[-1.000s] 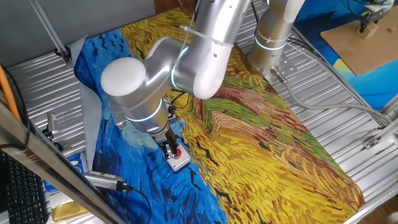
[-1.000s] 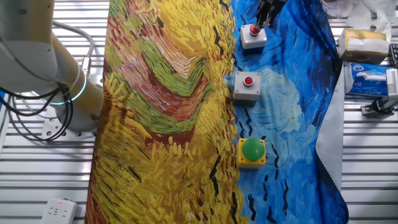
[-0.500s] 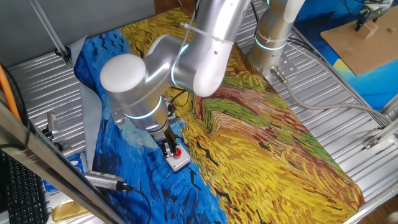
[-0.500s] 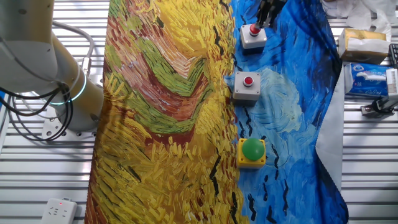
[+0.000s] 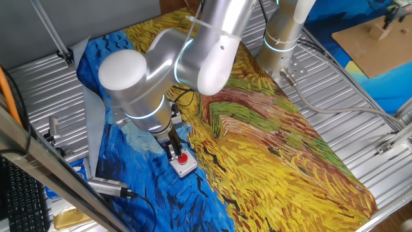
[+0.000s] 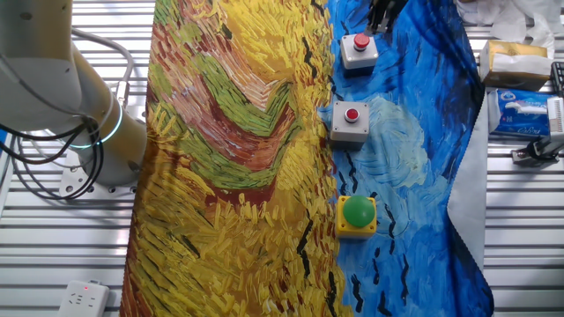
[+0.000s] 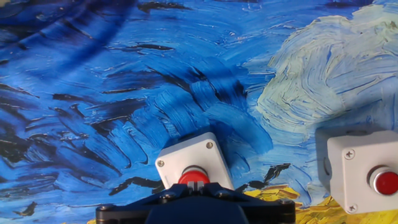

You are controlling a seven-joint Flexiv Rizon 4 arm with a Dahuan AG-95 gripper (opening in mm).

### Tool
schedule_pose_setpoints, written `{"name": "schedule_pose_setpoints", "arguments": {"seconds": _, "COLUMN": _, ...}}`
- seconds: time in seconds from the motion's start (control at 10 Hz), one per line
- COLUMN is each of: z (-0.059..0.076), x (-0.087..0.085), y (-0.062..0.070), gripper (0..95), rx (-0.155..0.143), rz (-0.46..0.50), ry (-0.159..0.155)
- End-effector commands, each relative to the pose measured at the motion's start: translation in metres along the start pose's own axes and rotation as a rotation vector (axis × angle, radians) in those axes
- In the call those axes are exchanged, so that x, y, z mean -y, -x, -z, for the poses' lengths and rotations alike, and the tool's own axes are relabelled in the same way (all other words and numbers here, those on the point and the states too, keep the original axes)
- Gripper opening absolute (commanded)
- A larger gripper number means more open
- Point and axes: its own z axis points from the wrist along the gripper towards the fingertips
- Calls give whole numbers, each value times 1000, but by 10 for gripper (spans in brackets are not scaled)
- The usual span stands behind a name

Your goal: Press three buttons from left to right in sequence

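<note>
Three button boxes stand in a row on the blue part of the painted cloth (image 6: 405, 150). In the other fixed view they are a green cap on a yellow base (image 6: 357, 214), a red cap on a grey base in the middle (image 6: 352, 115), and a red cap on a grey base at the far end (image 6: 359, 43). My gripper (image 6: 377, 23) hangs just over the far red button, which also shows in one fixed view (image 5: 184, 159) and in the hand view (image 7: 194, 177). There my gripper (image 7: 196, 185) has its fingertips touching each other, shut and empty. The middle red button (image 7: 385, 182) lies to the right.
The arm's base (image 6: 97, 132) stands beside the cloth's yellow side. Tissue packs (image 6: 518, 110) and a metal clamp (image 6: 533, 150) lie beyond the blue edge. A power strip (image 6: 84, 298) sits at a corner. A metal cylinder (image 5: 106, 187) and a wooden board (image 5: 376, 38) flank the table.
My gripper has risen a little from the far red button's cap. The buttons have not moved.
</note>
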Motion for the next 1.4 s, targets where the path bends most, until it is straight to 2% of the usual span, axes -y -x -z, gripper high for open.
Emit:
{"name": "schedule_pose_setpoints", "arguments": {"seconds": 0.1, "z": 0, "x": 0, "y": 0, "gripper": 0, "rx": 0, "rz": 0, "ry": 0}}
{"name": "schedule_pose_setpoints", "arguments": {"seconds": 0.3, "z": -2, "x": 2, "y": 0, "gripper": 0, "rx": 0, "rz": 1, "ry": -1}}
{"name": "schedule_pose_setpoints", "arguments": {"seconds": 0.6, "z": -7, "x": 21, "y": -2, "gripper": 0, "rx": -1, "rz": 48, "ry": 5}}
{"name": "schedule_pose_setpoints", "arguments": {"seconds": 1.0, "z": -6, "x": 41, "y": -2, "gripper": 0, "rx": -3, "rz": 104, "ry": -1}}
{"name": "schedule_pose_setpoints", "arguments": {"seconds": 1.4, "z": -7, "x": 47, "y": -3, "gripper": 0, "rx": -2, "rz": 122, "ry": -6}}
